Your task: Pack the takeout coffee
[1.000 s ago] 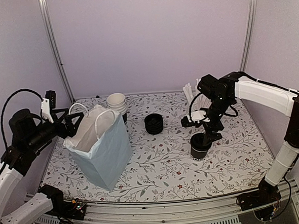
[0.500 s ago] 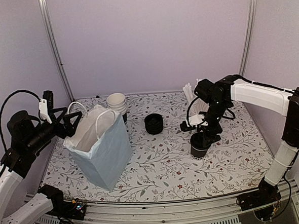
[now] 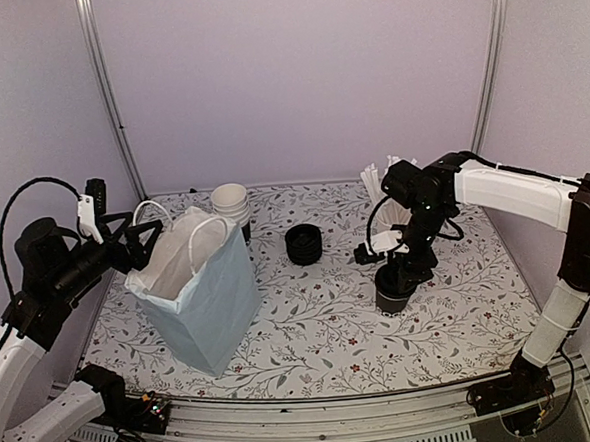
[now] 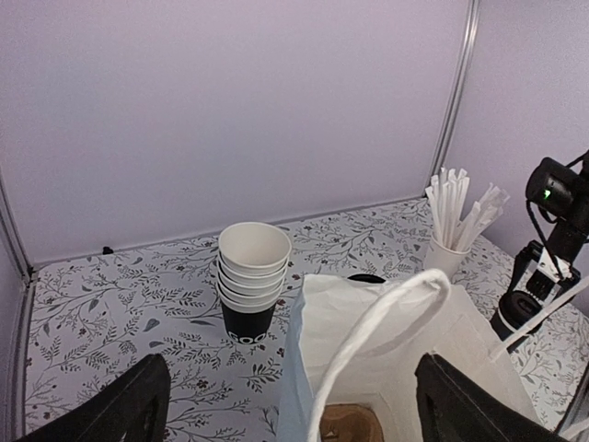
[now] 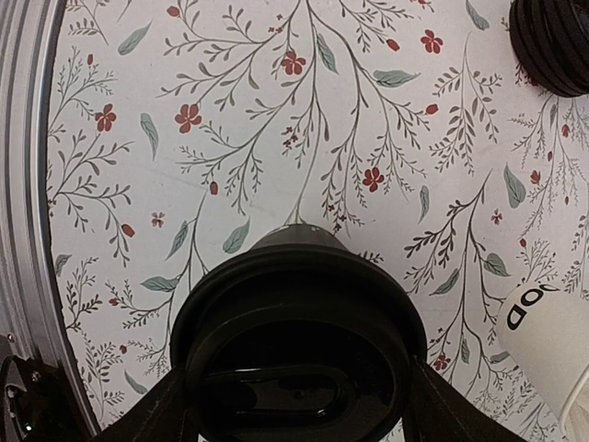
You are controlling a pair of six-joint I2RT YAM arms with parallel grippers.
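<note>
The takeout coffee [image 3: 392,290], a black cup with a black lid, stands on the floral table at the right. My right gripper [image 3: 403,269] comes down on it from above. In the right wrist view the lid [image 5: 299,350] fills the space between the fingers, which press on its two sides. The pale blue paper bag [image 3: 204,287] stands open at the left. My left gripper [image 3: 141,240] is open at the bag's top edge. In the left wrist view one bag handle [image 4: 386,331] arches between its fingers [image 4: 124,405], and the coffee [image 4: 515,313] shows small at the far right.
A nested stack of cups [image 3: 231,205] stands behind the bag. A stack of black lids [image 3: 303,243] sits mid-table. A white cup of wrapped straws [image 3: 383,191] stands behind the right arm, close to the coffee [image 5: 552,341].
My right gripper has sunk lower over the coffee and its fingers have closed in onto the lid. The left arm shifted slightly half a second ago and has held still since.
</note>
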